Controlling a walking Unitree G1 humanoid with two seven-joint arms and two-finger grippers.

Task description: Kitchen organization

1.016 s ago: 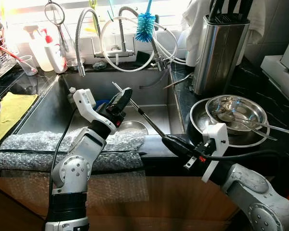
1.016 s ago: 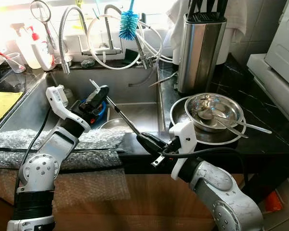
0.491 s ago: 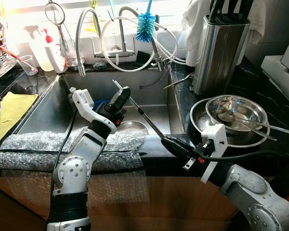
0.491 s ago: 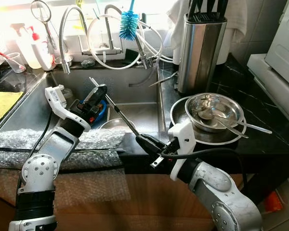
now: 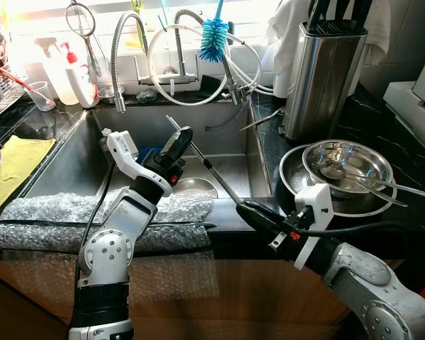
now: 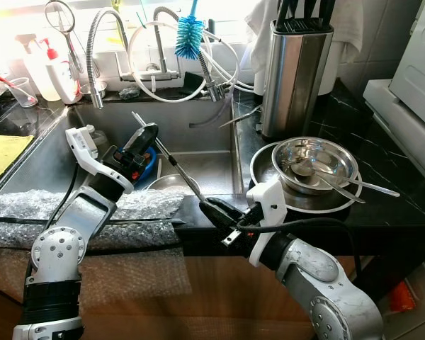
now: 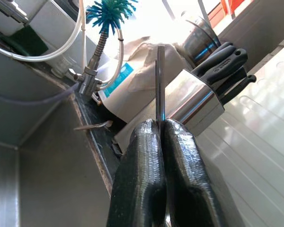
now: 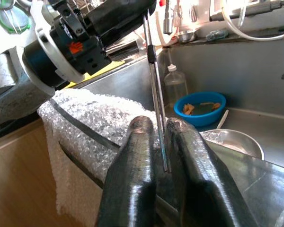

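1. A long thin metal rod (image 5: 216, 176) slants across the sink (image 5: 227, 134), both ends gripped.
2. The left gripper (image 5: 178, 144) hangs above the sink basin, its two black fingers (image 7: 142, 161) pressed together on the rod's upper end.
3. The right gripper (image 5: 251, 213) sits at the counter's (image 5: 411, 163) front edge, just beside the sink's right corner, pinching the rod's lower end between its fingers (image 8: 137, 156).
4. Down in the basin lie a blue bowl (image 8: 201, 108) and a steel bowl (image 5: 196, 187).
5. Bubble wrap (image 5: 49, 212) drapes the sink's front rim.
6. On the counter to the right, stacked steel bowls (image 5: 347, 166) hold utensils, behind them a steel knife block (image 5: 324, 71).
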